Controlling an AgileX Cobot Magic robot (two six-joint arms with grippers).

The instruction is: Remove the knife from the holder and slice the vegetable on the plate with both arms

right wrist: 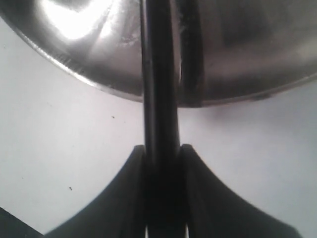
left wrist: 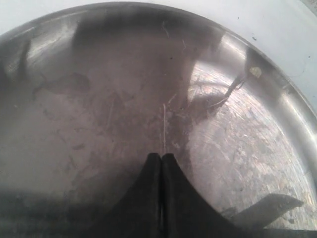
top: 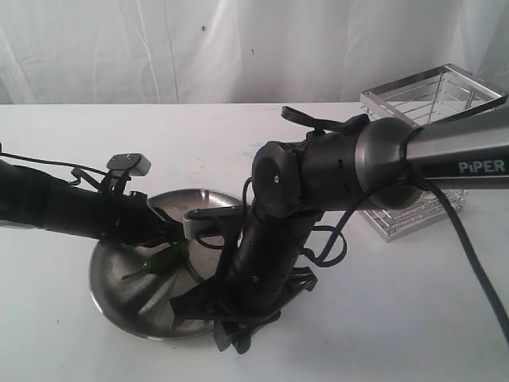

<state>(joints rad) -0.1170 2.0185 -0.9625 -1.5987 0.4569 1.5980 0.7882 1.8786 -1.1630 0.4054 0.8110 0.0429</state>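
Clamped on the knife (right wrist: 158, 74) at the rim of the plate (right wrist: 99, 85), the right claw (right wrist: 161, 158) should slice squarely through the green chilli (top: 163, 261) (left claw (left wrist: 161, 159) pinched shut, apparently empty, above the plate).

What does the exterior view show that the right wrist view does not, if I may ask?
Only the exterior view shows the holder, the vegetable lying on the plate, and the left arm reaching over it. Only the right wrist view makes plain that the right gripper is closed on the knife, which runs across the plate's rim. Both show the plate and the white table.
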